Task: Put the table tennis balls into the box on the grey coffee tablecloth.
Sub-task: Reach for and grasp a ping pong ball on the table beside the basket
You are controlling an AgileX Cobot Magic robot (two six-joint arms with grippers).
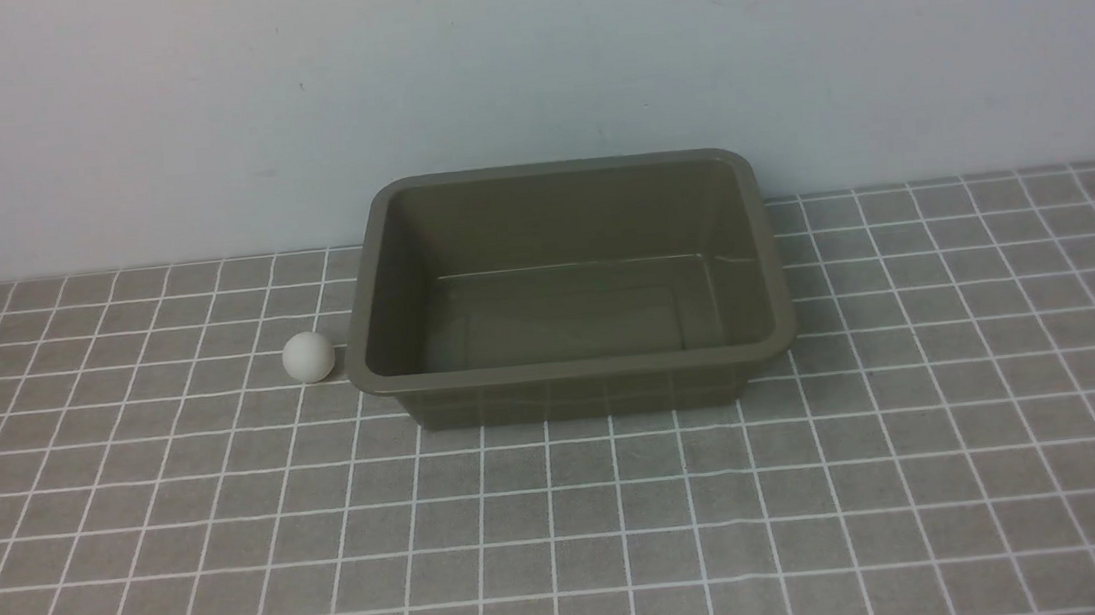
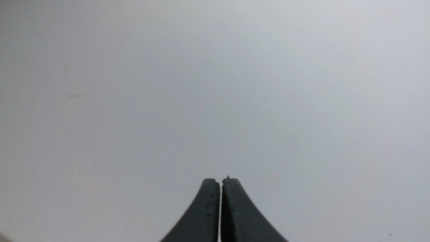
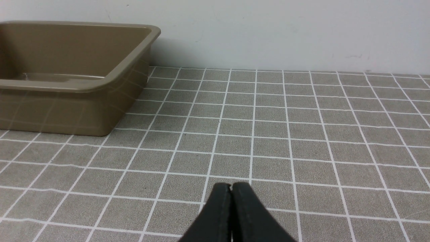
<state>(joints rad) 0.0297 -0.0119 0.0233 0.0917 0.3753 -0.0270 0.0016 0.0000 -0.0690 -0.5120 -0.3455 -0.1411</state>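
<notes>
The ball (image 1: 309,357) lay on the cloth (image 1: 570,536), just beside the box (image 1: 569,370) (outside, at its left rim). The left end effector (image 2: 220,181) and the right end effector (image 3: 231,185) were both closed, gripping nothing.

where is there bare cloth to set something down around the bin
Bare: the wide strip of grey-brown gridded tablecloth in front of the olive-brown plastic bin, and the cloth to the bin's right. The bin's inside is empty. Crowded only at the bin's left rim, where the small white ball sits close beside it.
</notes>
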